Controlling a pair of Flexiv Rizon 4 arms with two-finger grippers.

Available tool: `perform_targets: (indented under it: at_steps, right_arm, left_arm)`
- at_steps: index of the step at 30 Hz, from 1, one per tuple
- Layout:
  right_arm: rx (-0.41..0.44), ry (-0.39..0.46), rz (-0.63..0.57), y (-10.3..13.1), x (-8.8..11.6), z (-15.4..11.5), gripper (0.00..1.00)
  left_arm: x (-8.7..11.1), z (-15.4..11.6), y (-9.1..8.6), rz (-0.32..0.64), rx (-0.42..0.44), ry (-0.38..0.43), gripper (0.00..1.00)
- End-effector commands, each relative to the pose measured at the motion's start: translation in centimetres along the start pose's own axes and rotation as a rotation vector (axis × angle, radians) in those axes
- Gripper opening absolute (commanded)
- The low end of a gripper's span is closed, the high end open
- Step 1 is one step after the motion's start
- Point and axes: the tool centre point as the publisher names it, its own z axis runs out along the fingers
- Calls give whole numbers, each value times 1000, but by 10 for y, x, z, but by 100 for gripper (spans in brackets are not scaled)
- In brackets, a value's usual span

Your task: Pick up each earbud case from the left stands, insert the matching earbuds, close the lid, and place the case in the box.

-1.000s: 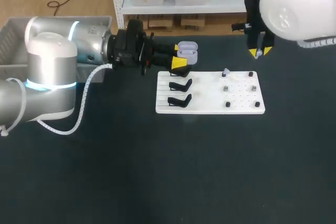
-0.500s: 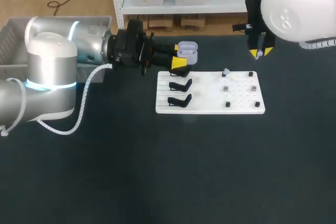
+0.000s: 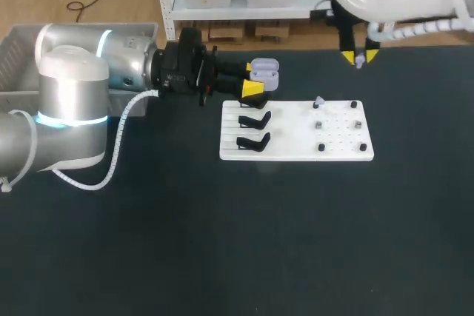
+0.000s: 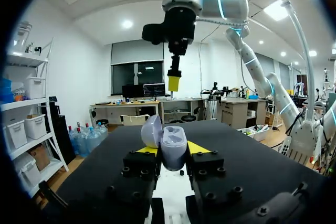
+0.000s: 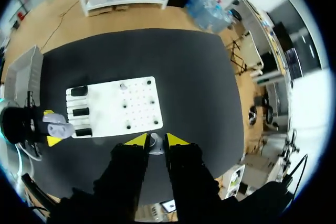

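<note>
Case in pale lilac, lid hinged open, pinched by its lower shell between the yellow tips of the left claw, just off the far left corner of the white board. Probably light, hard and glossy: apt to twist or slip under a push from above, so best gripped low on the flat sides, clear of hinge and lid, as here. Inside, two wells facing up, seemingly unfilled, though hard to tell for sure. Right claw high beyond the board's far right corner, tips pressed on a small pale earbud. Tiny and smooth, by the look of it; easily dropped or flicked away, so to be seated with little force. One more earbud on a peg near the board's far edge. Three black stands on its left side, bare. Grey box well left of the board, behind the left arm, contents hidden.
</note>
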Motion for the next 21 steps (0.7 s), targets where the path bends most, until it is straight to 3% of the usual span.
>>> perform_targets:
  at_steps: [1,4,21]
  right_arm:
    - [11,10,39,11,8,-12,0]
    - [-27,9,57,17,17,-18,0]
    - [-27,9,57,17,17,-18,0]
  left_arm:
    - [1,0,1,0,0,0,0]
    - [1,0,1,0,0,0,0]
    - [1,0,1,0,0,0,0]
